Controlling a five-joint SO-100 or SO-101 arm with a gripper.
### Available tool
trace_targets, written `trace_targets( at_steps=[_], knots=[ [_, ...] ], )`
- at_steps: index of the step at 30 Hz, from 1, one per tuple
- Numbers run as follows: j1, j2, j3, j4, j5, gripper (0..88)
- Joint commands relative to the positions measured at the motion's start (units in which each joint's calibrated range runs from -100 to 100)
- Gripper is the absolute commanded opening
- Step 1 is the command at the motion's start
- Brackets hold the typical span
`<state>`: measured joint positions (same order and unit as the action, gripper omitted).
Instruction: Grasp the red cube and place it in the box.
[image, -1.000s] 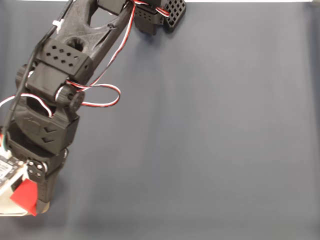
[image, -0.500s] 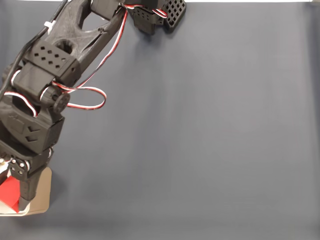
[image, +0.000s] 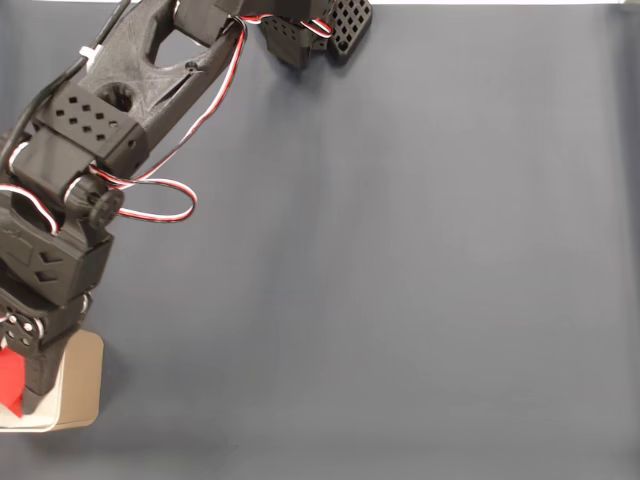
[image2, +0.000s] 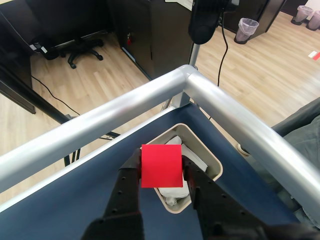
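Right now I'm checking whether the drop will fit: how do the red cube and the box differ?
The red cube is bright red and matte; the box is beige with a white interior. The cube is solid and plainly narrower than the box, which is an open container with rounded corners. The cube is clamped in the gripper above the box, which rests on the dark blue table. Both look roughly square.

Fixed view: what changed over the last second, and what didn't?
The arm swung further left in the fixed view, carrying the red cube over the box, more of which is now uncovered. The gripper stayed shut on the cube. The box kept its place.
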<state>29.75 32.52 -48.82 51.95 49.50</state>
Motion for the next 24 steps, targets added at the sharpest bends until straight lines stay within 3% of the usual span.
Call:
trace_targets(
  at_steps=[1,24],
  knots=[
    [1.36,-1.15,-3.46,0.02,0.68,3.0],
    [2.5,-0.37,-3.91,-0.15,1.03,3.0]
  ],
)
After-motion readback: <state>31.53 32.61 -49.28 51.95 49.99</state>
